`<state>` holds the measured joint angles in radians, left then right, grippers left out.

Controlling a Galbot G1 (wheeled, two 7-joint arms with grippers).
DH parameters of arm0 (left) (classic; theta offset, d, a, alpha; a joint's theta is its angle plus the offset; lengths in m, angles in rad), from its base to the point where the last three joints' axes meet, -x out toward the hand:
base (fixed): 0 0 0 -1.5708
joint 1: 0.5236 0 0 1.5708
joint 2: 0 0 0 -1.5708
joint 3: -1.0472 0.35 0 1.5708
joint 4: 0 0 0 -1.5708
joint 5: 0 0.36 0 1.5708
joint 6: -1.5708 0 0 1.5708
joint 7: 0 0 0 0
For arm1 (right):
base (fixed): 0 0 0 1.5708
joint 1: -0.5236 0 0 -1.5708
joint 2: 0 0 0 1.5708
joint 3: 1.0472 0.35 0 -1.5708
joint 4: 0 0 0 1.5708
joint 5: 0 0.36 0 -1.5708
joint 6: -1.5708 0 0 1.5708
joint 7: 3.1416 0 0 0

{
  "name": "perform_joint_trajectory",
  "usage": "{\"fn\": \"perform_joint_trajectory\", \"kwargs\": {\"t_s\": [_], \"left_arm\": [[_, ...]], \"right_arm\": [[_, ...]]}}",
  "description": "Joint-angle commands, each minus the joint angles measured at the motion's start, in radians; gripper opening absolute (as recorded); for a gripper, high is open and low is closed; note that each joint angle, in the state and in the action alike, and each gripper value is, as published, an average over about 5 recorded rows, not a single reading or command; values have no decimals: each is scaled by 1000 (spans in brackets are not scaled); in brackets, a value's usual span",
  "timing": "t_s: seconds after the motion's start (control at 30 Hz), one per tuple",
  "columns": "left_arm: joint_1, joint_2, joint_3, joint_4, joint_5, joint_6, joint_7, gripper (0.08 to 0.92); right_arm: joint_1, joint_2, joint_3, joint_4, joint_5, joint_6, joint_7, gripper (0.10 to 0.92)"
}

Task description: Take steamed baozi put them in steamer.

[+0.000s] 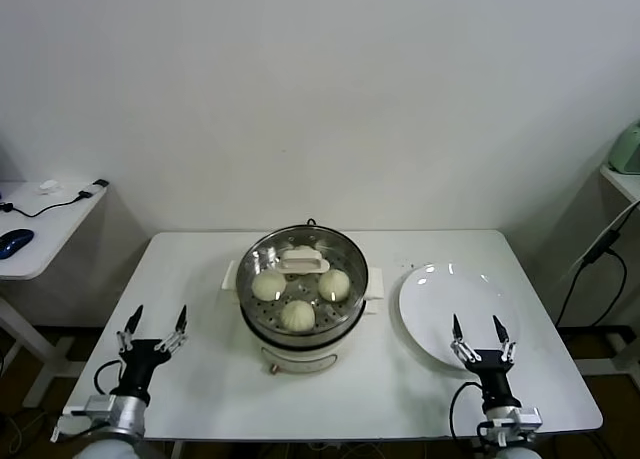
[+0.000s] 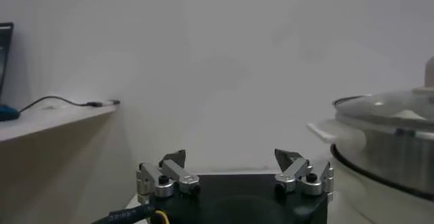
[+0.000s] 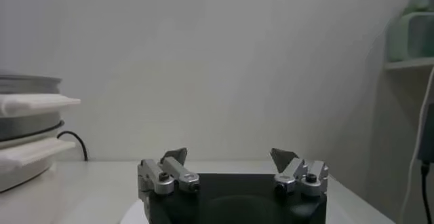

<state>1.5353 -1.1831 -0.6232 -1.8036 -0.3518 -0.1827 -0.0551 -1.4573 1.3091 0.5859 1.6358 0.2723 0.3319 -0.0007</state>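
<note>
Hovering well above the table [image 1: 200, 379], the left gripper [image 1: 154, 320] has its fingers spread wide and holds nothing. To its right sits the steamer [image 1: 303, 334], lid [image 1: 302, 262] on, with the buns [image 1: 298, 315] inside. Right of the steamer, the right gripper [image 1: 478, 329], also wide open and empty, hangs over the near rim of the plate [image 1: 430, 299].

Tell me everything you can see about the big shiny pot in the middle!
The steamer is a round, shiny steel pot standing upright mid-table on a cream-white base with side handles. A glass lid with a white handle seems to cover it. Three pale baozi show clearly on the holed tray inside; a fourth looks partly hidden under the handle. A white plate lies beside it, apart. Neither gripper touches it.
</note>
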Motion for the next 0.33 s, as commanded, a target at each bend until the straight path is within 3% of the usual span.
{"fn": "perform_joint_trajectory", "kwargs": {"t_s": [0.03, 0.33], "left_arm": [[14, 4, -21, 43, -45, -43, 6, 823], [21, 0, -14, 46, -17, -57, 12, 823]], "right_arm": [[-1, 3, -3, -2, 10, -1, 3, 823], [-2, 3, -3, -2, 10, -3, 1, 823]]}}
